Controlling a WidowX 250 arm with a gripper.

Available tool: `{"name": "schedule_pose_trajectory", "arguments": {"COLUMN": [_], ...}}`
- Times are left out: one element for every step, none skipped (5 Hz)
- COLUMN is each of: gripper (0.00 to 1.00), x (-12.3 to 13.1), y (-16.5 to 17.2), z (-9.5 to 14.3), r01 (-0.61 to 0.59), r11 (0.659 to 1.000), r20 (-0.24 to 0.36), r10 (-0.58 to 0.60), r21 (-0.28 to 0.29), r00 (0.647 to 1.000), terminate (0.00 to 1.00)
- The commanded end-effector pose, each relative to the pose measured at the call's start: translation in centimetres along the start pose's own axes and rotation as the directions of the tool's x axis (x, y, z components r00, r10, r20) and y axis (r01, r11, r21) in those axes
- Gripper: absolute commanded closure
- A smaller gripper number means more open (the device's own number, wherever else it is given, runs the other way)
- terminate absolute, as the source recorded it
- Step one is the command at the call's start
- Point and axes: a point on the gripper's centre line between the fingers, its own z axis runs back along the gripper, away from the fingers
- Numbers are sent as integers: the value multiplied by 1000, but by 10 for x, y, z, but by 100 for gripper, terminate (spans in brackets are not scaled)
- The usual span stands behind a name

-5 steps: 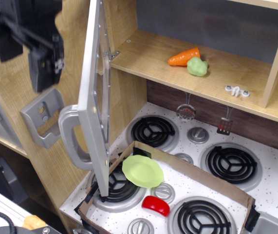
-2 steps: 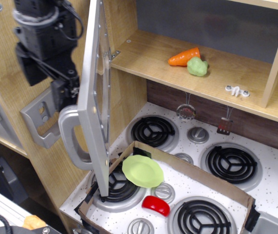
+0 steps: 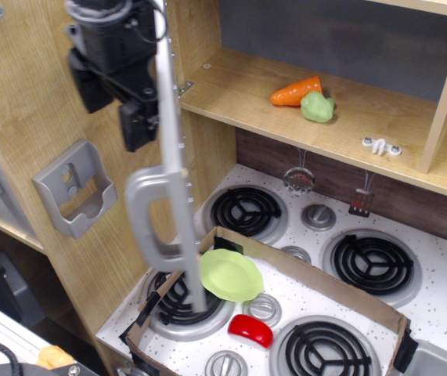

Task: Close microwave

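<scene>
The microwave (image 3: 340, 117) is a light-wood compartment above the stove, standing open. Its silver-grey door (image 3: 178, 180) is seen almost edge-on, hinged at the left of the opening, with the chunky grey handle (image 3: 154, 223) facing left. My black gripper (image 3: 115, 125) is at the top left, against the door's outer side just above the handle. Its two fingers stand apart with nothing between them. An orange carrot (image 3: 295, 91) and a green vegetable (image 3: 317, 107) lie on the microwave's floor.
A grey wall bracket (image 3: 76, 197) hangs on the wooden side panel at left. Below is a white speckled stove (image 3: 442, 313) with black burners, a cardboard frame (image 3: 301, 270), a green plate (image 3: 229, 275) and a red item (image 3: 250, 330).
My gripper moved right and down to the door's outer side. The door swung right, from showing its inner face to nearly edge-on, and the handle moved right with it.
</scene>
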Motion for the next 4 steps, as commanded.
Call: {"name": "schedule_pose_trajectory", "arguments": {"gripper": [0, 0, 0, 0], "x": [46, 68, 87, 105], "y": [-10, -17, -22, -27], "z": [10, 12, 10, 10], "r01": [41, 59, 82, 97], "r11": [999, 998, 997, 995], "r20": [95, 125, 158, 179], "r10": [-41, -58, -80, -94], "r21": [-3, -5, -5, -4], "r00": [995, 990, 984, 979], "terminate": [0, 0, 0, 0]}}
